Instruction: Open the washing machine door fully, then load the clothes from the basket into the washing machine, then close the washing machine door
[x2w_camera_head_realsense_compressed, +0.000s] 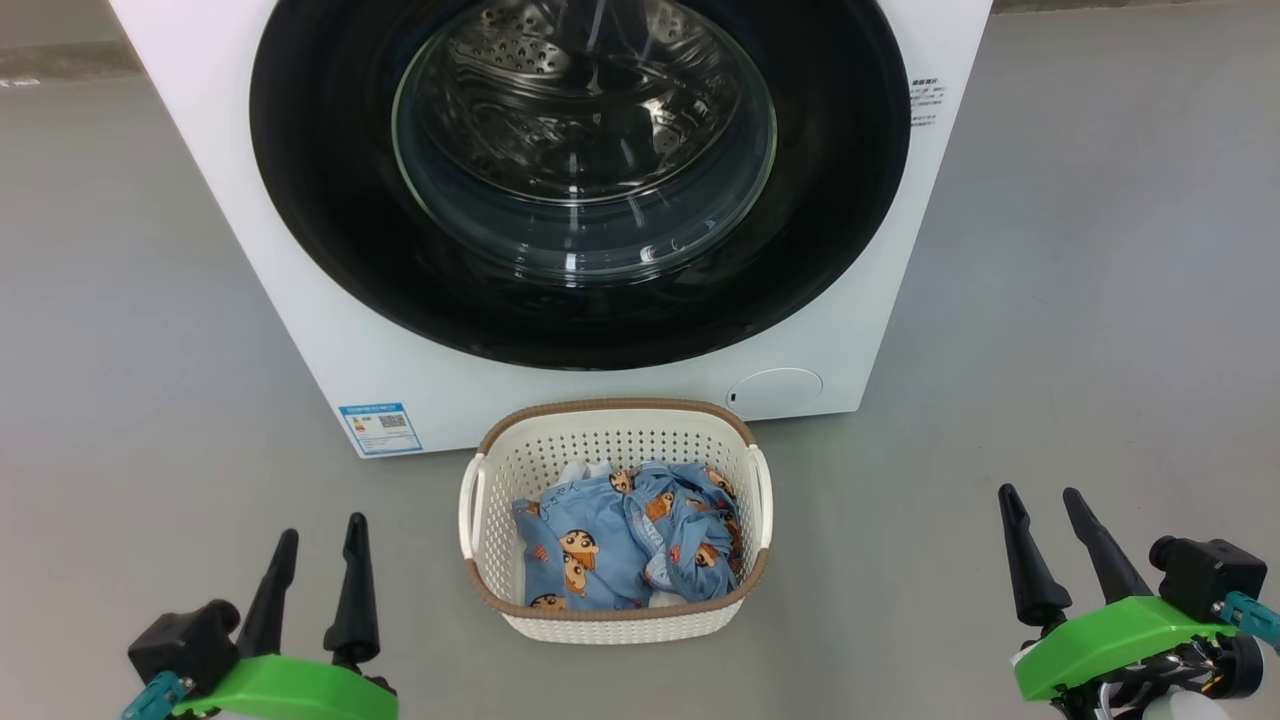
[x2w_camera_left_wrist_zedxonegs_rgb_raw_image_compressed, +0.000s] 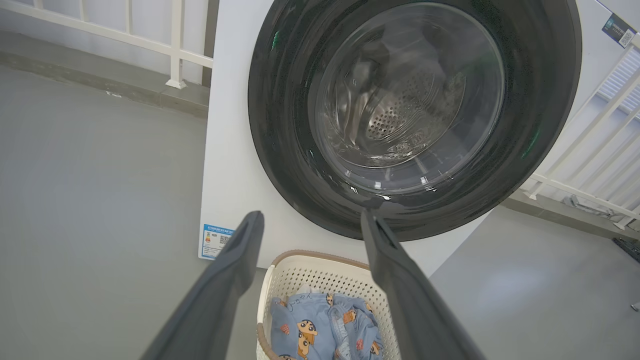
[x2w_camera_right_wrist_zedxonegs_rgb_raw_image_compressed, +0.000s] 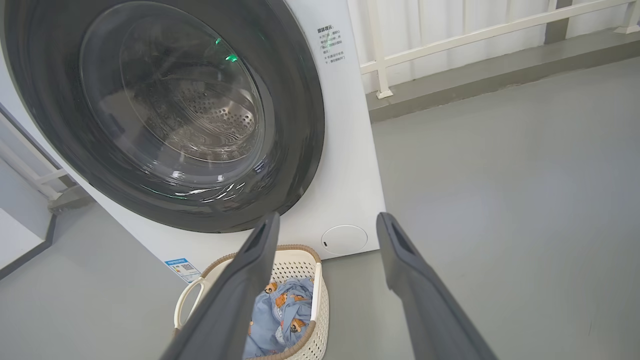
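One grey floor (x2w_camera_head_realsense_compressed: 1050, 300) (smooth), railing (x2w_camera_left_wrist_zedxonegs_rgb_raw_image_compressed: 176, 40) behind washing machine (x2w_camera_head_realsense_compressed: 320, 340)

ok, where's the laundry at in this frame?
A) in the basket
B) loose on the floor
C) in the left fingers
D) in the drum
A: the clothes lie bunched inside the basket, which stands in front of the washing machine, and its door is shut.

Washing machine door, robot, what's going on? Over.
Both jaws open, empty. Washing machine door shut. Clothes in basket, below door. Way looks clear.
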